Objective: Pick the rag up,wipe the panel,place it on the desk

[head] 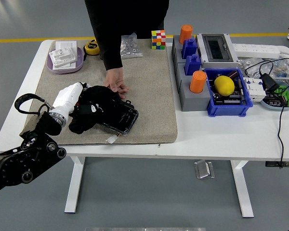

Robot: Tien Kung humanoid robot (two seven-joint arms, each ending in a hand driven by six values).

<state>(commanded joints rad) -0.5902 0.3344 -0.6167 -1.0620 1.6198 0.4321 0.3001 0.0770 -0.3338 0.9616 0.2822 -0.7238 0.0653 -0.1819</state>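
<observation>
A black rag [90, 109] lies bunched over the left part of a dark glossy panel [120, 118] on the beige mat [149, 86]. My left hand [82, 103], white on a black arm, rests in the rag with its fingers curled into the cloth. The panel's right end shows bare past the rag. A person's hand [114, 83] presses on the panel's far edge, just beyond the rag. My right arm is out of sight.
A purple tray [65, 64] with white parts sits far left, next to a yellow tape measure [91, 46]. A bag of screws [129, 46] and a colour cube [158, 39] lie at the back. Grey and blue bins [229, 94] with orange cups stand to the right.
</observation>
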